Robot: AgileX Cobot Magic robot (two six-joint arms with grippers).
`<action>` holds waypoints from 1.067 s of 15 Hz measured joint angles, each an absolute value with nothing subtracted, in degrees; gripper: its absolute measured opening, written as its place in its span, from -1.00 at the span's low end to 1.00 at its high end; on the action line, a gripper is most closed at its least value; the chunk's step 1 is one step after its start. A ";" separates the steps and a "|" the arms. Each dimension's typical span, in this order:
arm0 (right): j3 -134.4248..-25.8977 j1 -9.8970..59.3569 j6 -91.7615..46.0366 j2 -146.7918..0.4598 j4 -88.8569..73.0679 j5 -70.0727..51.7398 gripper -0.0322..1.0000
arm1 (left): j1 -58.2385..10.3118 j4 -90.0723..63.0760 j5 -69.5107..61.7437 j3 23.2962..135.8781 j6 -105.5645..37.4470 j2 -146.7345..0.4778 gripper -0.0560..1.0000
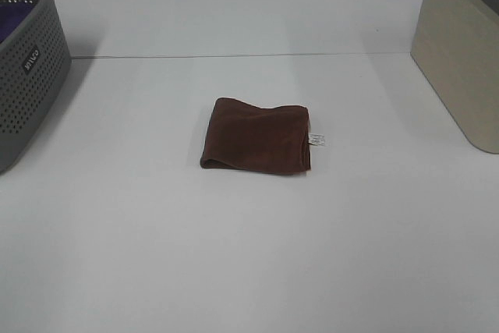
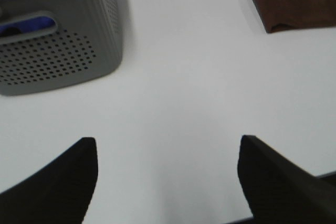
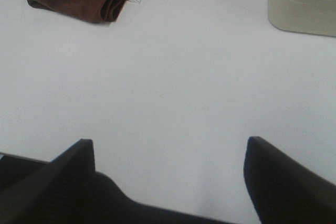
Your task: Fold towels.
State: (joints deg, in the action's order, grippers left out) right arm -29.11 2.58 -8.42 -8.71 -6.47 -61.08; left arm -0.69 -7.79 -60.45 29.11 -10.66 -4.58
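One brown towel (image 1: 257, 135), folded, lies at the centre of the white table (image 1: 234, 255), its white tag (image 1: 316, 140) at 3 o'clock. Grey basket (image 1: 27, 60) at 10 o'clock; beige bin (image 1: 460, 60) at 2 o'clock. Left gripper (image 2: 168, 179) and right gripper (image 3: 170, 179): jaws wide apart, holding nothing, well clear of the towel.

The grey basket (image 1: 27, 52) and beige bin (image 1: 460, 52) are cut off by the overhead picture's edges. The white tag's (image 1: 316, 140) print is too small to read, and the basket's purple fabric (image 2: 26, 26) is mostly hidden.
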 joint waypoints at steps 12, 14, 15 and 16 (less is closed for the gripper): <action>-29.05 2.58 -8.42 0.40 -7.91 -61.19 0.50 | -0.40 -7.91 -60.62 29.11 -10.66 0.29 0.45; -29.05 2.58 -8.42 0.40 -8.02 -61.19 0.50 | -0.40 -7.91 -60.62 29.11 -10.66 0.29 0.45; -29.05 2.58 -8.42 0.40 -8.02 -61.19 0.50 | -0.40 -7.91 -60.62 29.11 -10.66 0.29 0.45; -29.05 2.58 -8.42 0.40 -8.02 -61.19 0.50 | -0.40 -7.91 -60.62 29.11 -10.66 0.29 0.45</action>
